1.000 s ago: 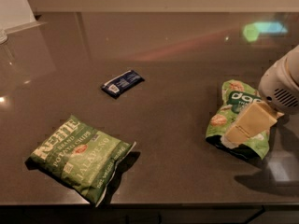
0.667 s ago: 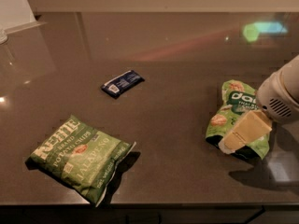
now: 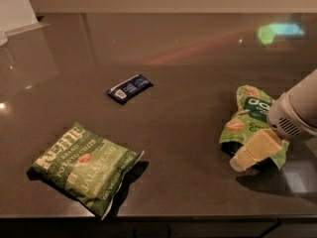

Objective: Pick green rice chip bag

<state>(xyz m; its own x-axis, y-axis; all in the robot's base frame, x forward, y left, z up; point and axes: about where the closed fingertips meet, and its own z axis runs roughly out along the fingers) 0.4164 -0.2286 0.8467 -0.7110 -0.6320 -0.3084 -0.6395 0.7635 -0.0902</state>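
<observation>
The tool (image 3: pixel 249 156) is down at the green rice chip bag (image 3: pixel 247 114) on the right of the desk (image 3: pixel 188 78), and I cannot tell if it pinches, so next it needs a firm squeeze and a lift.

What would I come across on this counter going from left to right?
Jalapeño chip bag → small blue packet → green rice chip bag. The gripper comes in from the right edge and sits over that last bag's lower part.

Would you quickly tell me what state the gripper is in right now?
Gripper: at the green rice chip bag, right side; open or closed cannot be told.
</observation>
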